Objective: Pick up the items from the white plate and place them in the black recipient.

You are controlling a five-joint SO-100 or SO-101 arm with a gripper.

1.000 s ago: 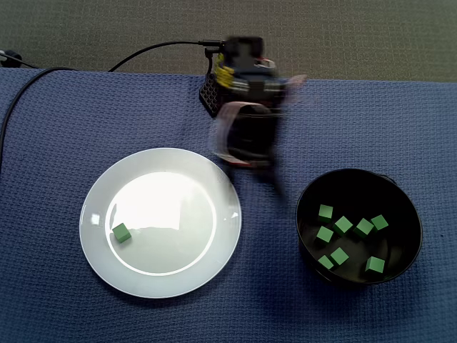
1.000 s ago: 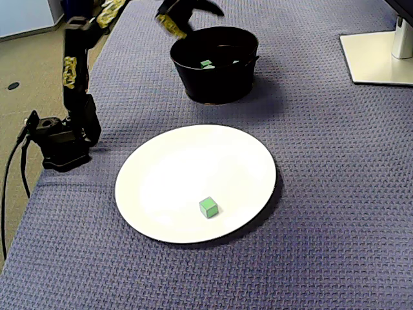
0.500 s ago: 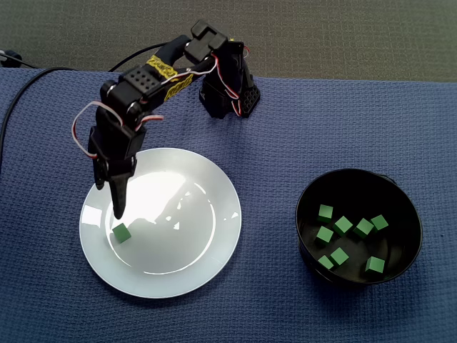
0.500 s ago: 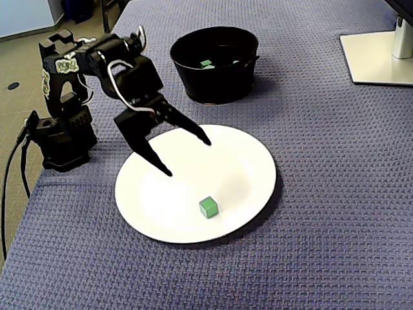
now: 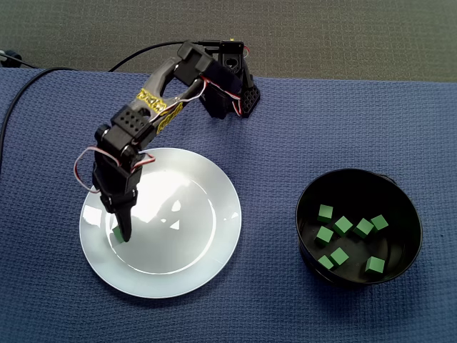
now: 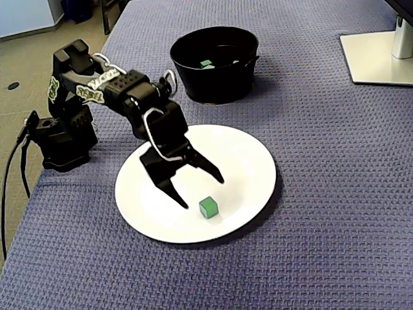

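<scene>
Since half a second ago the gripper (image 6: 202, 192) has dropped and reached further across the white plate (image 6: 248, 161), jaws spread apart. The lone green cube (image 6: 208, 207) sits on the plate just beyond the gripper's tips, in line with the gap between them, not yet enclosed.

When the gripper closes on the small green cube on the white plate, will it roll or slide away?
The green cube rests on a flat face, so it probably will not roll. The white plate looks glossy, so a one-sided touch from the open gripper might slide it. Being small, it is likely light.
</scene>
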